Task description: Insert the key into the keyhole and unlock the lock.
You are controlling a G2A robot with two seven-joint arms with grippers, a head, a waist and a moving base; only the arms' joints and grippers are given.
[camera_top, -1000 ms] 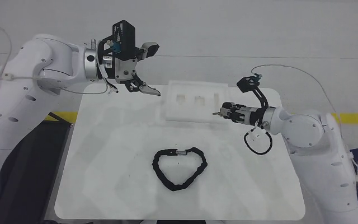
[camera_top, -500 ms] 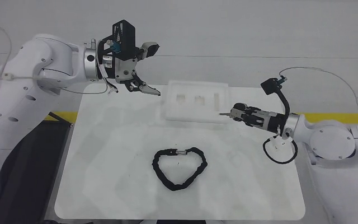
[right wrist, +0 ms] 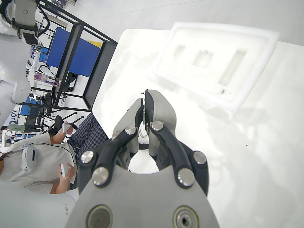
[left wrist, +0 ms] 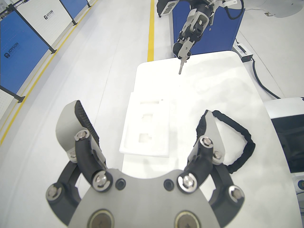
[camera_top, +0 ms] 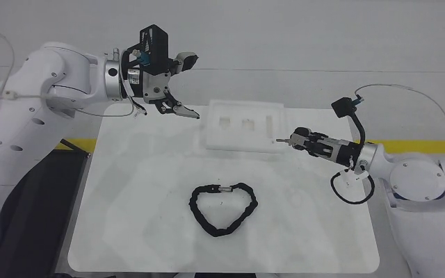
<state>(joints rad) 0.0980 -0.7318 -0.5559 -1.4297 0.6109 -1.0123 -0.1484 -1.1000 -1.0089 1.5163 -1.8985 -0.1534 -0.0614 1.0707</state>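
1. The right gripper (camera_top: 295, 137), right of centre in the top view, is staying clamped on the key (camera_top: 281, 140), with the blade pointing left toward the foam tray (camera_top: 243, 124).
2. Over the last second this arm has been drawing back to the right. The key is now hanging at the tray's right edge, and its latest shift is only slight.
3. The chain lock (camera_top: 222, 208) is lying unmoved at lower centre of the table (camera_top: 139, 229), well apart from the key. Its keyhole is too small to make out.
4. The left gripper (camera_top: 186, 85), at upper left, is hovering unchanged, fingers spread and holding nothing.
5. By my judgement, the key is secured and clearing the tray, while insertion is not yet starting. The key still needs carrying down to the lock, which likely needs steadying.
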